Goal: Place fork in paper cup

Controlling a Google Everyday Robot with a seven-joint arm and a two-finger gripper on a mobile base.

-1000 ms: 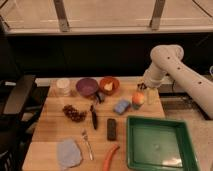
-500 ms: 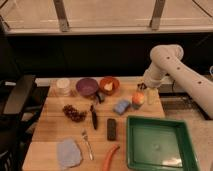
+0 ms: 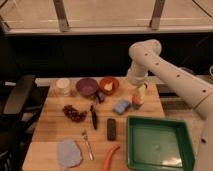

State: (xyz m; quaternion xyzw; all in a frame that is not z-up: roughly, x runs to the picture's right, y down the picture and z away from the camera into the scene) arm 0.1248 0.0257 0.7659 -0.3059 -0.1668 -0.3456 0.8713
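**A:** Where's the end effector (image 3: 141,94) right now?

**B:** At the right side of the tabletop (image 3: 50,132), hanging just above a small orange item beside the blue sponge (image 3: 121,106). I cannot tell whether it is clenched or released. The fork (image 3: 88,144) lies flat near the front edge, between the grey-blue cloth (image 3: 68,153) and the black remote (image 3: 111,129).

**A:** And the paper cup (image 3: 63,86)?

**B:** At the back left, just beside the purple bowl (image 3: 86,86) and well apart from the fork.

**A:** So how should it go?

**B:** I'd cross over and descend straight down, gripping across the slim handle close to the wood and clear of the cloth. Then lift, tip the fork upright over the cup, and lower it inside before letting go, because a light cup probably topples easily.
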